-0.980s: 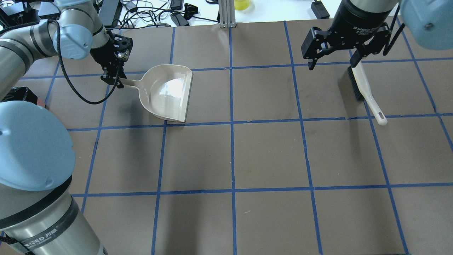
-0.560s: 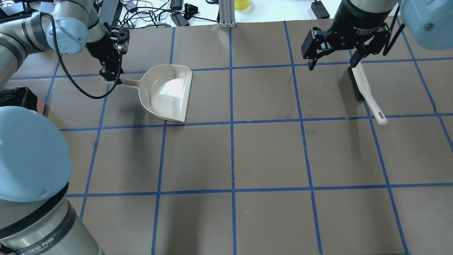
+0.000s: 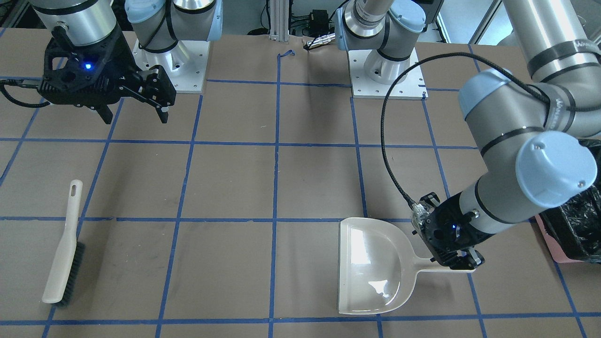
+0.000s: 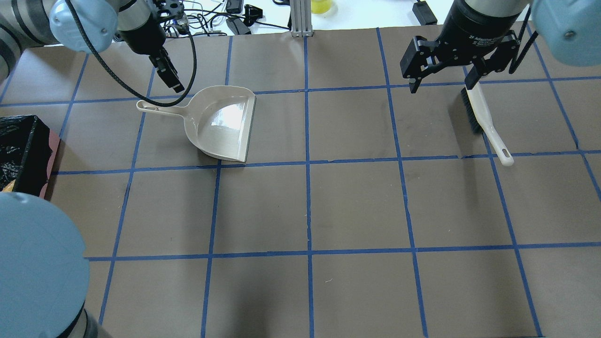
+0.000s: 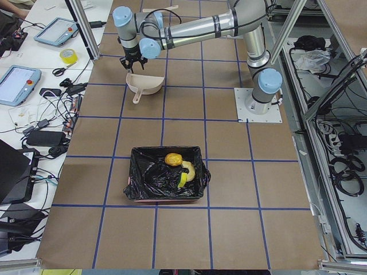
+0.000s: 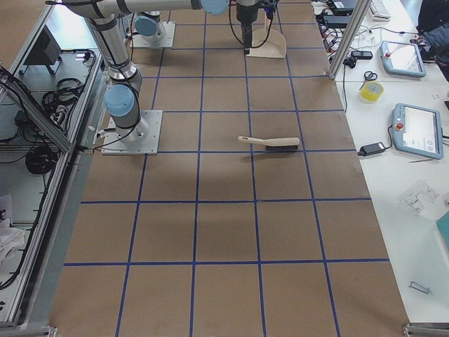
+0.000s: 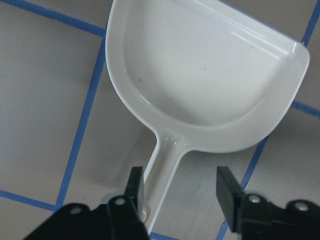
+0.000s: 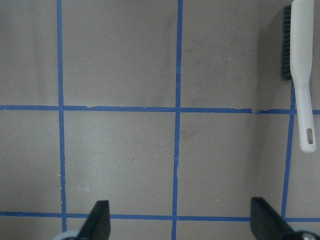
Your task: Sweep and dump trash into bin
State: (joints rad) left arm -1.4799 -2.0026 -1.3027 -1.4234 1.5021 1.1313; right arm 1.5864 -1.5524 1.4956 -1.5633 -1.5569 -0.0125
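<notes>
Trash (image 5: 174,158) lies in the bin (image 5: 136,186), lower centre, so left pincer (image 7: 179,181) and right pincer (image 4: 441,84) hang released by dustpan (image 4: 225,124) and brush (image 4: 481,112).

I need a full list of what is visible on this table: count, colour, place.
Flat plastic dustpan: one, beige, empty, table's left part.
Hand brush, dark bristles: one, beige handle, table's right part.
Rectangular bin lined with a plastic bag: one, pink, bag black, table's left end.
Trash: golden-brown lump and yellow-green wedge, inside the bin.
Table: one, brown, blue tape grid.
Left hand: one, black, open, over the dustpan handle.
Right hand: one, black, open, empty, raised over the table.
</notes>
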